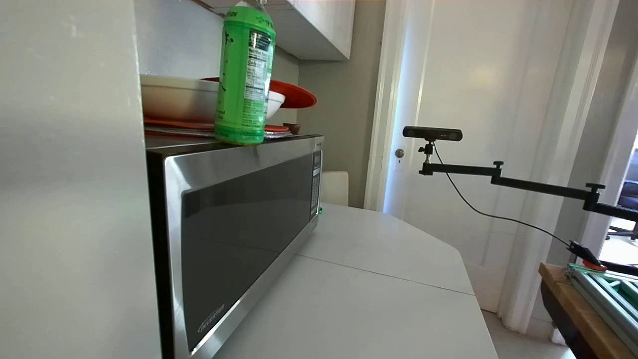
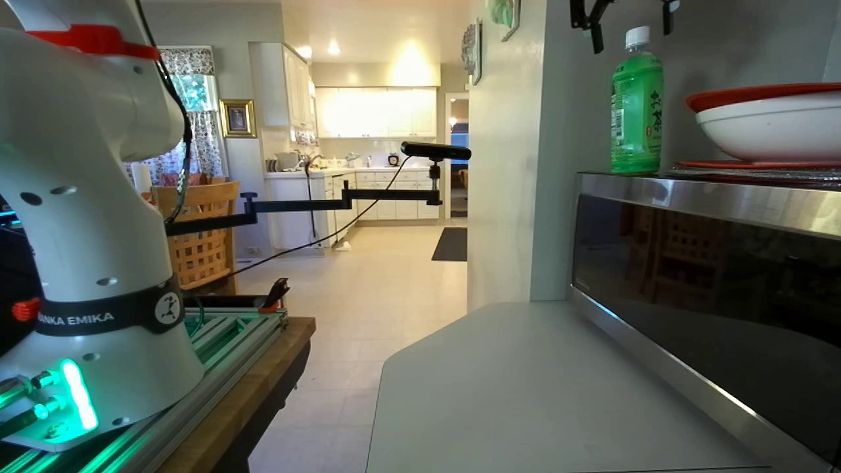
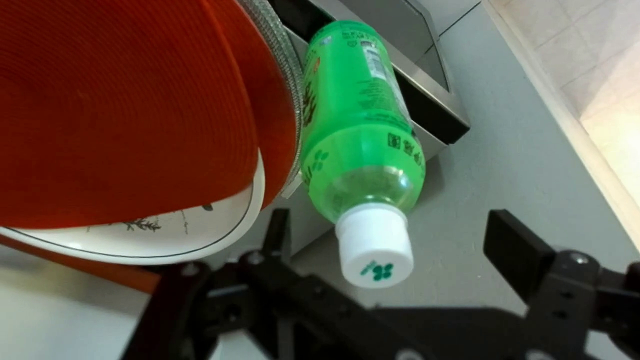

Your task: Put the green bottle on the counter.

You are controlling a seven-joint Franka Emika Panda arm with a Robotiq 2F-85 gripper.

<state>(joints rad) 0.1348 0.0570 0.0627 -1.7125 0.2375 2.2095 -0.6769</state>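
The green bottle (image 1: 245,80) with a white cap stands upright on top of the microwave (image 1: 244,204), near its front edge. It also shows in an exterior view (image 2: 636,118) and in the wrist view (image 3: 357,110). My gripper (image 3: 392,222) is open, with its fingers apart on either side of the bottle's cap and not touching it. In an exterior view only the fingertips of the gripper (image 2: 633,35) show at the top edge, around cap height. The white-grey counter (image 1: 384,304) lies below, in front of the microwave; it also shows in an exterior view (image 2: 525,387).
A white bowl (image 2: 775,135) with a red plate (image 2: 749,97) on it stands close beside the bottle. A wall panel (image 2: 506,171) rises at the microwave's end. A cabinet (image 1: 324,25) hangs above. A camera (image 1: 432,133) on a black arm stands across from the counter.
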